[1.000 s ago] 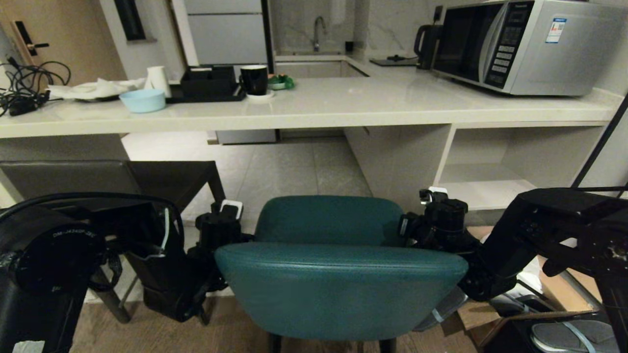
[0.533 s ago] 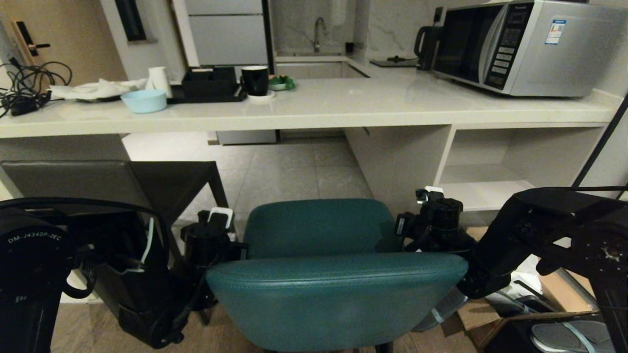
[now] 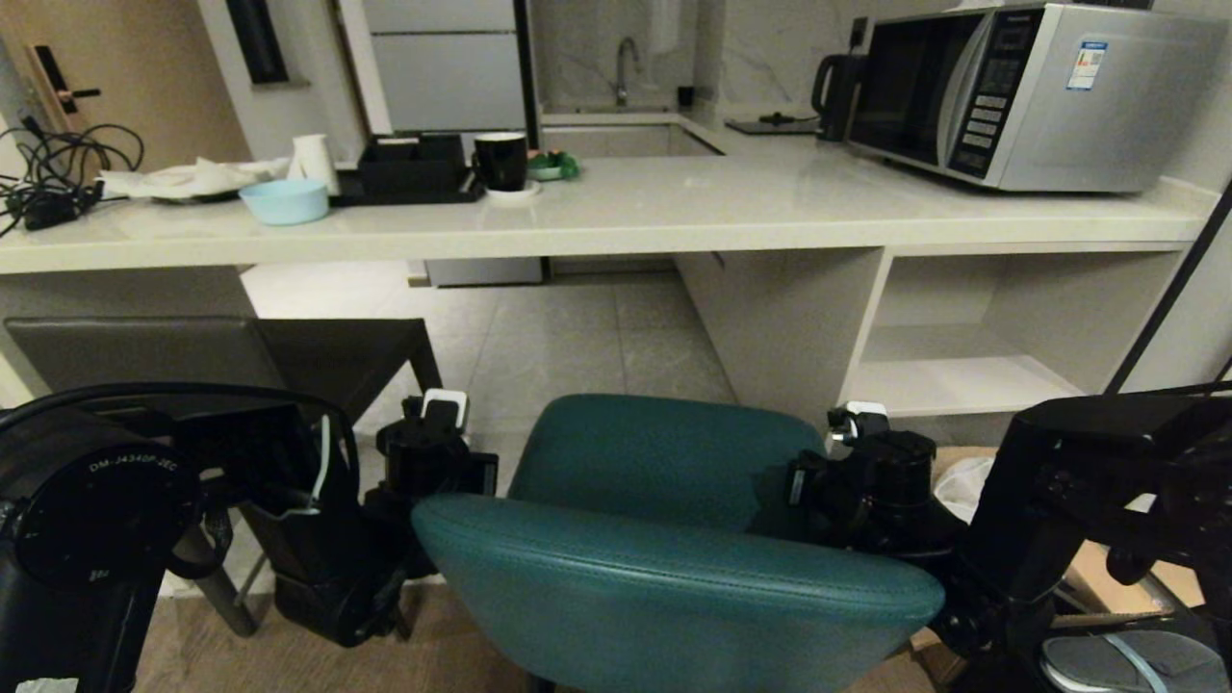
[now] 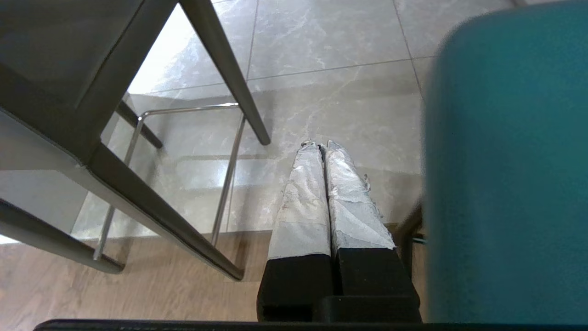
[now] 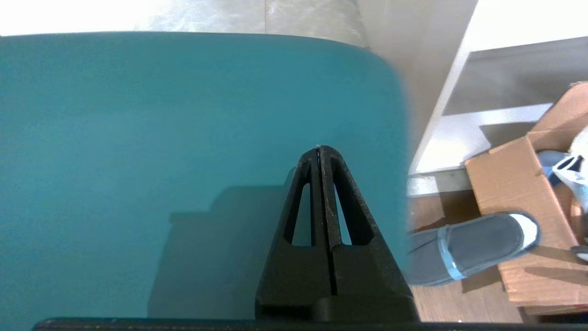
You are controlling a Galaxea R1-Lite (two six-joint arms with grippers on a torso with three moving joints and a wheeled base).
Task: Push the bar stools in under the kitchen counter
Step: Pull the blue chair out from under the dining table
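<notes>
Flanking teal leather stool w/ curved backrest (image 3: 674, 587): left gripper (image 4: 321, 147) & right gripper (image 5: 318, 149), fingers together, bracing to shove it under off-white stone surface (image 3: 674, 207).

- Teal stool (image 3: 664, 539) at 6 o'clock, short of the bench (image 3: 674, 207).
- Grey stool (image 3: 221, 356) at 9 o'clock.
- Left tool (image 3: 438, 452) and right tool (image 3: 871, 472) flank the teal backrest.

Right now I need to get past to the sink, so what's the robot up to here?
It is busy with the teal stool: both closed grippers, left gripper and right gripper, flank its backrest. The stool is still out from under the counter. The grey stool stands beside it, untouched.
</notes>
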